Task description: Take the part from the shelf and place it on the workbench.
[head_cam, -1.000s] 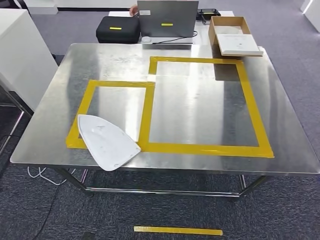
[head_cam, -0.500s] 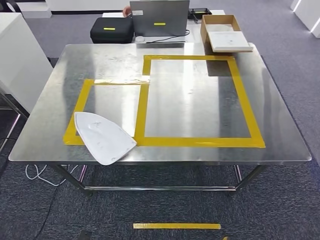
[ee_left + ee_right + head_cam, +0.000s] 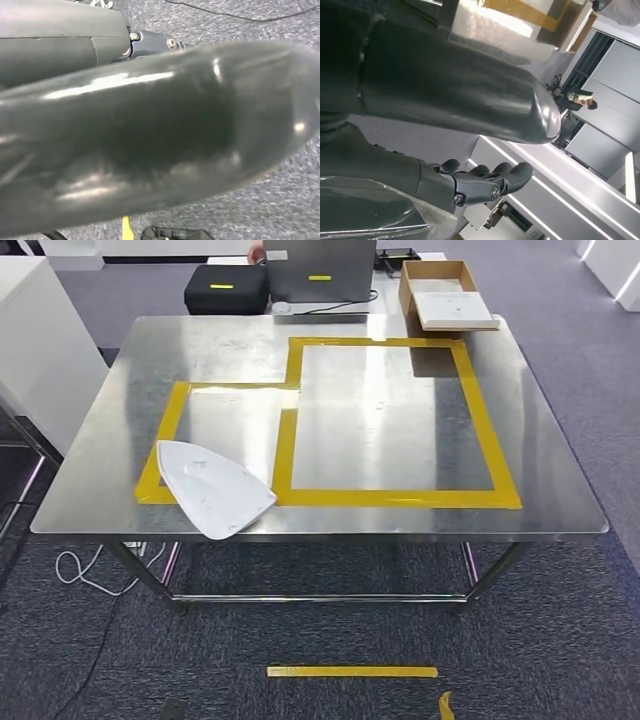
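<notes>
White part lies at seven o'clock on the steel surface, overhanging its near edge; camera has pulled back, suggesting placement is done; right robot hand released, left unclear.

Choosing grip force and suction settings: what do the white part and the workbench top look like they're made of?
White part: looks like matte moulded plastic or painted sheet, judging by its even, dull surface with shallow dents; which one is unclear. Workbench top: probably brushed stainless steel, silvery, with streaky mirror-like reflections. Yellow tape outlines: glossy adhesive tape, apparently.
</notes>
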Controlling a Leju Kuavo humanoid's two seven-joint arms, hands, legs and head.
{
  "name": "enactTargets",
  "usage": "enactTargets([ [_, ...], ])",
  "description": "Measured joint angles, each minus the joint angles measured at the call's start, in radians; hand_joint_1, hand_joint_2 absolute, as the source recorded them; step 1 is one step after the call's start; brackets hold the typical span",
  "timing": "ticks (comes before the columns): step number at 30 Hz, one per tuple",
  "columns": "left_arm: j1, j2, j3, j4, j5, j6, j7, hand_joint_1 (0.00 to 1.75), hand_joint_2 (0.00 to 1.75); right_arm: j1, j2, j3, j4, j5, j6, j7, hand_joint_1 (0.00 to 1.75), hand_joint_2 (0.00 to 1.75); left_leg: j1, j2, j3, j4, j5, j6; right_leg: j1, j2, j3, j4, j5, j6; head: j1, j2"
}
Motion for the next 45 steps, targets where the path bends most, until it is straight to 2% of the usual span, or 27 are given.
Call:
enactTargets([
  [2, 0.002, -0.001, 0.0, 0.0, 0.0, 0.0, 0.0, 0.0, 0.0, 0.002, 0.0, 0.001, 0.0, 0.0, 0.0, 0.0, 0.0, 0.0, 0.002, 0.004, -0.014, -0.002, 0.02, 0.014, -0.003, 0.001, -0.01, 0.008, -0.013, 0.012, 0.001, 0.0],
  [4, 0.001, -0.001, 0.0, 0.0, 0.0, 0.001, 0.0, 0.0, 0.0, 0.004, 0.0, 0.002, 0.0, 0.001, 0.0, 0.0, 0.0, 0.0, 0.004, 0.008, -0.036, -0.005, 0.042, 0.027, -0.005, 0.001, -0.037, 0.079, -0.096, 0.02, 0.002, 0.0],
  [6, 0.001, -0.001, 0.0, 0.0, 0.0, -0.001, 0.002, 0.0, 0.0, 0.004, 0.0, 0.002, 0.0, 0.007, 0.0, 0.0, 0.0, 0.0, 0.002, 0.011, -0.063, -0.004, 0.063, 0.032, -0.005, 0.001, -0.067, 0.205, -0.188, 0.027, 0.003, 0.0],
  [7, 0.001, -0.001, 0.0, 0.0, 0.0, -0.002, 0.004, 0.0, 0.0, 0.004, 0.0, 0.003, 0.0, 0.011, 0.0, 0.0, 0.0, 0.0, 0.001, 0.012, -0.078, -0.003, 0.074, 0.032, -0.005, 0.001, -0.071, 0.255, -0.205, 0.029, 0.002, 0.0],
  [8, 0.002, -0.002, 0.0, 0.0, 0.0, -0.003, 0.006, 0.0, 0.0, 0.004, 0.0, 0.003, 0.0, 0.015, 0.0, 0.0, 0.0, 0.0, 0.0, 0.013, -0.093, -0.001, 0.085, 0.031, -0.005, 0.001, -0.061, 0.275, -0.197, 0.03, 0.002, 0.0],
  [9, 0.002, -0.002, 0.0, 0.0, 0.0, -0.004, 0.007, 0.0, 0.0, 0.005, 0.0, 0.003, 0.0, 0.019, 0.0, 0.0, 0.0, 0.0, 0.0, 0.013, -0.109, 0.002, 0.095, 0.03, -0.005, 0.001, -0.033, 0.262, -0.172, 0.03, 0.002, 0.0],
  [11, 0.001, -0.002, 0.0, 0.0, 0.0, -0.007, 0.009, 0.0, 0.0, 0.005, 0.0, 0.004, 0.0, 0.028, 0.0, -0.003, 0.0, 0.0, -0.001, 0.014, -0.135, 0.012, 0.11, 0.024, -0.005, 0.0, 0.069, 0.143, -0.125, 0.028, 0.002, 0.0],
  [13, 0.001, -0.003, 0.0, 0.0, 0.0, -0.009, 0.009, 0.0, 0.0, 0.004, 0.0, 0.004, 0.0, 0.037, 0.0, -0.008, 0.0, 0.0, -0.003, 0.014, -0.153, 0.024, 0.123, 0.015, -0.003, 0.0, 0.166, 0.005, -0.128, 0.019, 0.002, 0.0],
  [15, 0.001, -0.002, 0.0, 0.0, 0.0, -0.009, 0.01, 0.0, 0.0, 0.005, 0.001, 0.004, 0.0, 0.043, 0.002, -0.012, 0.0, 0.0, -0.004, 0.014, -0.163, 0.029, 0.139, 0.004, 0.001, 0.001, 0.188, -0.046, -0.142, 0.006, 0.001, 0.0],
  [17, 0.004, 0.0, 0.0, 0.0, 0.001, -0.009, 0.01, 0.0, 0.0, 0.009, 0.005, 0.004, 0.0, 0.045, 0.016, 0.0, 0.0, 0.0, -0.001, 0.012, -0.171, 0.036, 0.136, -0.009, 0.0, -0.001, 0.17, -0.048, -0.132, -0.011, 0.0, 0.0],
  [18, 0.006, 0.001, 0.0, 0.0, 0.001, -0.009, 0.011, 0.0, 0.0, 0.011, 0.007, 0.003, 0.0, 0.044, 0.027, 0.015, 0.0, 0.0, 0.0, 0.011, -0.177, 0.055, 0.108, -0.016, -0.002, -0.002, 0.161, -0.049, -0.122, -0.021, -0.002, 0.0],
  [21, 0.008, 0.002, 0.0, 0.0, 0.002, -0.013, 0.013, 0.0, 0.0, 0.015, 0.012, -0.017, 0.002, 0.042, 0.065, 0.059, 0.0, 0.0, 0.006, 0.008, -0.204, 0.213, -0.044, -0.031, -0.002, -0.006, 0.125, -0.046, -0.092, -0.036, -0.007, 0.0],
  [22, 0.008, 0.002, 0.0, 0.0, 0.002, -0.014, 0.014, 0.0, 0.0, 0.015, 0.014, -0.029, 0.003, 0.045, 0.083, 0.067, 0.0, 0.0, 0.008, 0.008, -0.206, 0.269, -0.07, -0.034, -0.001, -0.007, 0.112, -0.044, -0.081, -0.036, -0.008, 0.0],
  [24, 0.008, 0.002, 0.0, 0.0, 0.001, -0.017, 0.014, 0.0, 0.0, 0.017, 0.019, -0.055, 0.005, 0.063, 0.143, 0.083, 0.0, 0.0, 0.01, 0.008, -0.179, 0.304, -0.05, -0.034, 0.001, -0.007, 0.084, -0.036, -0.06, -0.034, -0.008, 0.0],
  [26, 0.008, 0.002, 0.0, 0.0, 0.001, -0.022, 0.015, 0.0, 0.0, 0.02, 0.026, -0.092, 0.001, 0.083, 0.252, 0.089, 0.0, 0.0, 0.01, 0.006, -0.098, 0.209, 0.004, -0.025, 0.002, -0.005, 0.053, -0.024, -0.041, -0.03, -0.008, 0.0],
  [28, 0.009, 0.003, 0.0, 0.0, -0.001, -0.024, 0.015, 0.0, 0.0, 0.011, 0.04, -0.161, -0.012, 0.096, 0.387, 0.08, 0.0, 0.0, 0.006, 0.003, -0.005, 0.065, 0.012, -0.012, 0.004, -0.005, 0.029, -0.012, -0.026, -0.023, -0.007, 0.0],
  [29, 0.009, 0.003, 0.0, 0.0, -0.002, -0.025, 0.014, 0.0, 0.0, 0.002, 0.048, -0.204, -0.02, 0.103, 0.449, 0.072, 0.0, 0.0, 0.003, 0.002, 0.021, 0.018, 0.003, -0.007, 0.004, -0.006, 0.021, -0.009, -0.018, -0.017, -0.007, 0.0],
  [31, 0.012, 0.002, 0.0, 0.0, -0.005, -0.029, 0.013, 0.0, 0.0, -0.029, 0.063, -0.294, -0.033, 0.14, 0.548, 0.045, 0.0, 0.0, 0.001, 0.002, 0.023, -0.013, 0.0, 0.001, 0.004, -0.007, 0.01, -0.008, 0.0, -0.004, -0.007, 0.0],
  [33, 0.015, 0.0, 0.0, 0.0, -0.009, -0.031, 0.013, 0.0, 0.0, -0.063, 0.078, -0.385, -0.04, 0.198, 0.609, 0.006, 0.0, 0.0, 0.003, 0.007, 0.003, -0.018, 0.018, 0.016, 0.002, -0.003, -0.005, 0.009, -0.025, 0.007, -0.006, 0.0],
  [36, 0.017, -0.003, 0.0, 0.0, -0.013, -0.034, 0.014, 0.0, 0.0, -0.098, 0.096, -0.471, -0.044, 0.268, 0.634, -0.041, 0.0, 0.0, 0.003, 0.013, -0.037, -0.019, 0.053, 0.031, -0.001, 0.001, -0.042, 0.151, -0.172, 0.016, -0.002, 0.0],
  [37, 0.017, -0.004, 0.0, 0.0, -0.014, -0.034, 0.014, 0.0, 0.0, -0.109, 0.102, -0.488, -0.044, 0.283, 0.636, -0.051, 0.0, 0.0, 0.002, 0.015, -0.053, -0.018, 0.065, 0.031, -0.001, 0.001, -0.048, 0.21, -0.203, 0.018, -0.002, 0.0],
  [38, 0.017, -0.004, 0.0, 0.0, -0.015, -0.035, 0.014, 0.0, 0.0, -0.118, 0.108, -0.501, -0.044, 0.294, 0.637, -0.06, 0.0, 0.0, 0.001, 0.017, -0.07, -0.015, 0.077, 0.031, -0.001, 0.001, -0.046, 0.251, -0.206, 0.02, -0.002, 0.0],
  [39, 0.017, -0.005, 0.0, 0.0, -0.015, -0.036, 0.014, 0.0, 0.0, -0.127, 0.113, -0.513, -0.044, 0.307, 0.638, -0.068, 0.0, 0.44, 0.001, 0.019, -0.088, -0.011, 0.089, 0.029, -0.002, 0.0, -0.03, 0.266, -0.183, 0.022, -0.002, 0.0],
  [41, 0.017, -0.005, 0.0, 0.0, -0.017, -0.039, 0.015, 0.0, 0.0, -0.143, 0.119, -0.533, -0.044, 0.341, 0.637, -0.089, 0.0, 1.31, 0.002, 0.02, -0.123, 0.001, 0.109, 0.024, -0.003, 0.0, 0.047, 0.198, -0.12, 0.023, -0.002, 0.0],
  [42, 0.017, -0.004, 0.0, 0.0, -0.017, -0.04, 0.016, 0.0, 0.0, -0.154, 0.123, -0.542, -0.044, 0.359, 0.636, -0.105, 0.0, 1.31, 0.001, 0.02, -0.138, 0.01, 0.116, 0.02, -0.004, 0.0, 0.106, 0.124, -0.111, 0.023, -0.001, 0.0],
  [44, 0.016, -0.004, 0.0, 0.0, -0.018, -0.041, 0.017, 0.0, 0.0, -0.178, 0.13, -0.559, -0.044, 0.387, 0.634, -0.133, 0.0, 0.44, -0.003, 0.02, -0.156, 0.026, 0.132, 0.01, -0.003, 0.001, 0.197, -0.011, -0.138, 0.015, -0.003, 0.0],
  [45, 0.015, -0.004, 0.0, 0.0, -0.018, -0.041, 0.017, 0.0, 0.0, -0.187, 0.134, -0.567, -0.044, 0.394, 0.632, -0.142, 0.0, 0.0, -0.003, 0.02, -0.161, 0.03, 0.14, 0.006, -0.001, 0.001, 0.215, -0.045, -0.152, 0.009, -0.003, 0.0],
])
